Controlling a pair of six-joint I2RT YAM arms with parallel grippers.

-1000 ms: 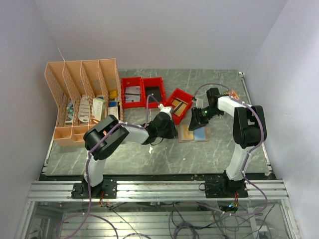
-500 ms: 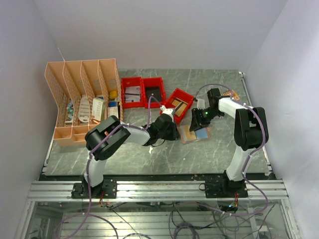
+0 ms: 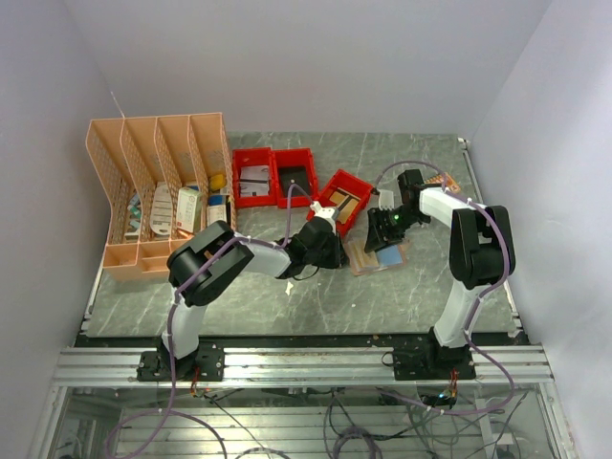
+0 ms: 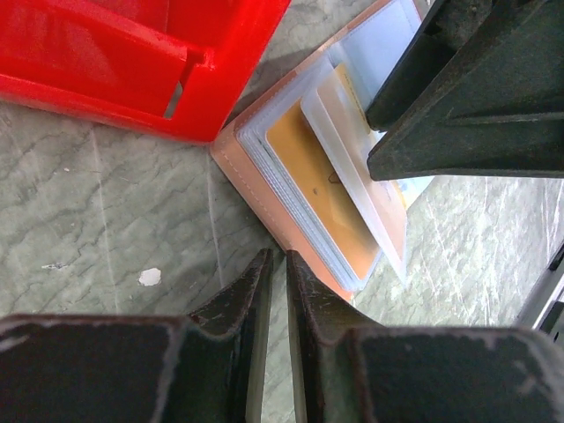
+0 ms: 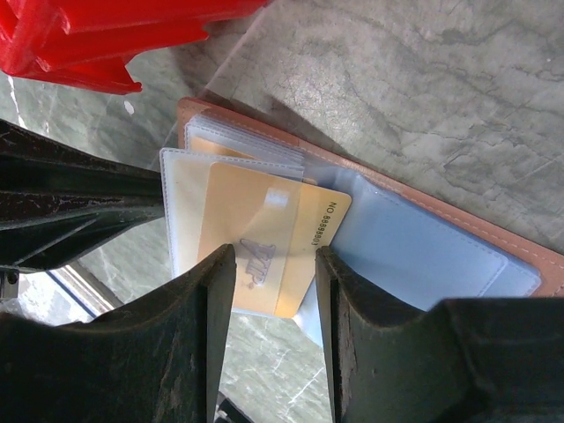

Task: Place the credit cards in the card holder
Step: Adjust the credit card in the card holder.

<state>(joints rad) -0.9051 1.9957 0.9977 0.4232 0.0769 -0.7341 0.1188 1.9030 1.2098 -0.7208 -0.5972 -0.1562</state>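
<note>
Toward three o'clock on the worktop [image 3: 287, 296], right hand [image 5: 271, 256], apart, straddles a half-sleeved credit card [image 5: 256, 220]; left hand [image 4: 279, 260], nearly together, apparently steadies the card holder [image 4: 264, 189].

a robotics lab test cell: plain white walls [image 3: 316, 67] box in a marble-patterned desk [image 3: 316, 306], the left arm [image 3: 206, 263] and right arm [image 3: 473, 249] are bolted to an aluminium rail [image 3: 306, 365] along the desk's near edge, and loose cables [image 3: 354, 421] hang below the desk.
</note>
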